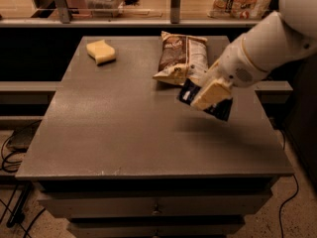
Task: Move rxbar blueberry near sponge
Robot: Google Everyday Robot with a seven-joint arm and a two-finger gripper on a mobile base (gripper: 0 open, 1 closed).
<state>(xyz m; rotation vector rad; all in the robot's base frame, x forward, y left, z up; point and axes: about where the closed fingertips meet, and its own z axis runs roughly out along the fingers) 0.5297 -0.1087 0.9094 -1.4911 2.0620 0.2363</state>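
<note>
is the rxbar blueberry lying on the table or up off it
Up off it, tilted: the gripper is shut on the rxbar blueberry, whose shadow falls on the table apart from it.
</note>
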